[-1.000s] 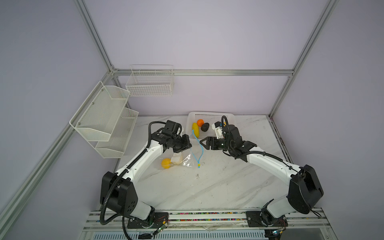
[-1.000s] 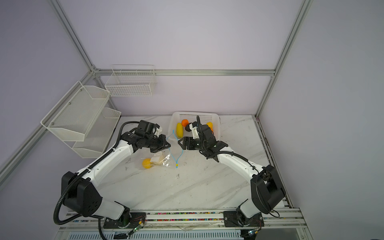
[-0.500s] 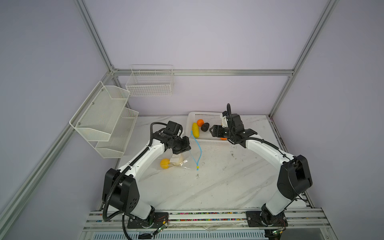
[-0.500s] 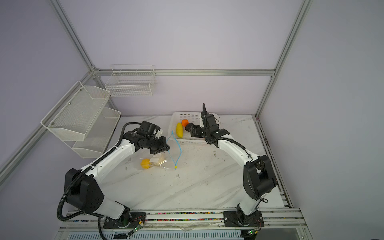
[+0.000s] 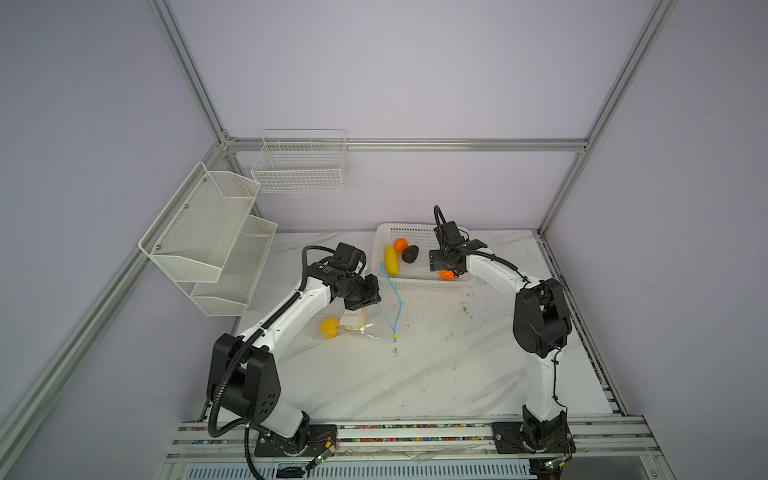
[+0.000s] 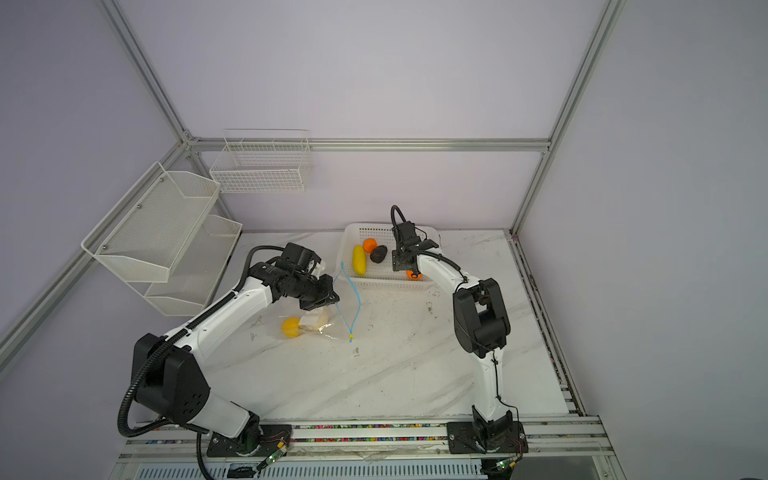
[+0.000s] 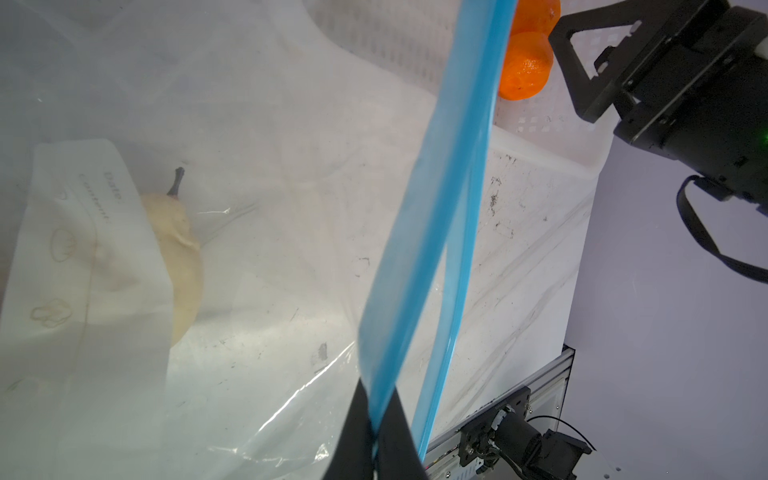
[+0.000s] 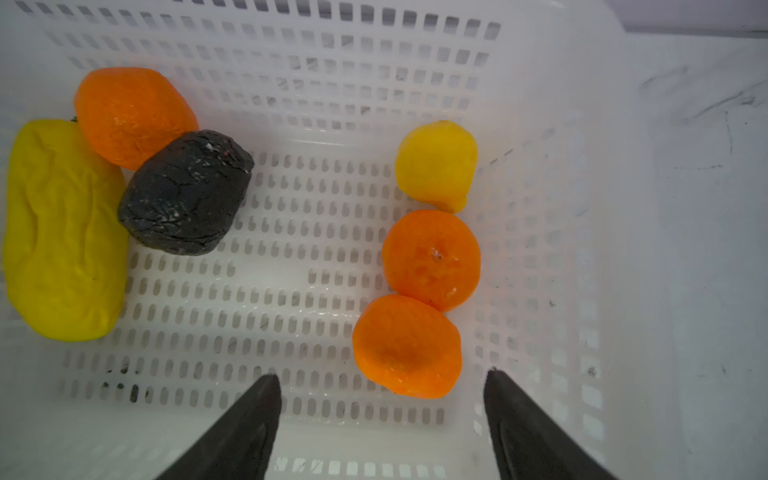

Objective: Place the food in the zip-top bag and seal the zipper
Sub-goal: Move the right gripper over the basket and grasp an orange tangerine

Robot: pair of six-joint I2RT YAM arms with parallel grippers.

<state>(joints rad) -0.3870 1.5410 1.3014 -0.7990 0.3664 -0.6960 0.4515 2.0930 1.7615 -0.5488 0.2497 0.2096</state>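
Observation:
The clear zip-top bag lies on the table with a yellow round and a cream pear inside. My left gripper is shut on one side of the blue zipper and holds the mouth up; the slider tab rests low. The other food sits in the white basket: a long yellow piece, a black lump, a yellow round and three orange balls. My right gripper hangs open over the basket, close to the nearest orange ball.
The basket stands at the back of the marble table, just behind the bag. A white mesh shelf rack hangs on the left wall and a wire basket on the back wall. The arms' bases sit on a front rail.
My right gripper has swung from beside the bag's mouth back over the basket. The left gripper has kept its hold on the zipper strip, with the mouth still open.

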